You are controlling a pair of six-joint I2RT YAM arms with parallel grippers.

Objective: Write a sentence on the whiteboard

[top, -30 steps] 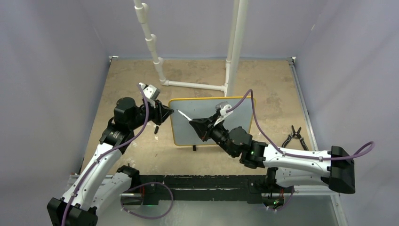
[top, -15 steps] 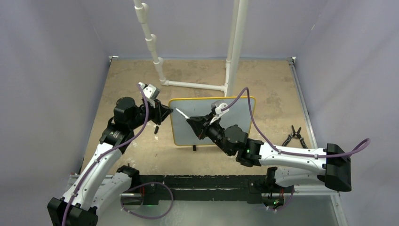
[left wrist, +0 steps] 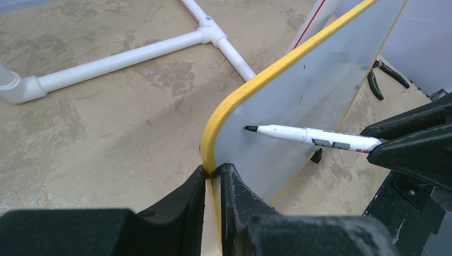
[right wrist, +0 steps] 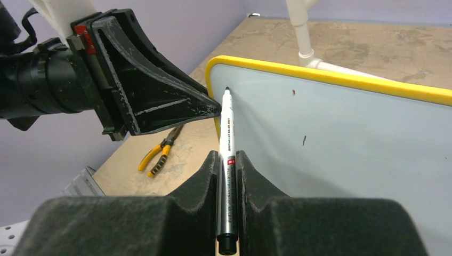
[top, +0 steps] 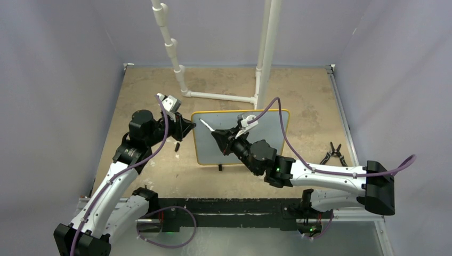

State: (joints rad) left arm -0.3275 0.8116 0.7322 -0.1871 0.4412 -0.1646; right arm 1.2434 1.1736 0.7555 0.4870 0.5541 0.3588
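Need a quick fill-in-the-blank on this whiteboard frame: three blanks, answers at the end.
1. The left end effector is shut on the ____ frame of the whiteboard.
2. The right end effector grips an uncapped ____ whose tip points at the board's upper left corner.
3. In the top view, the black pliers lie to the ____ of the whiteboard.
Missing words: yellow; marker; right.
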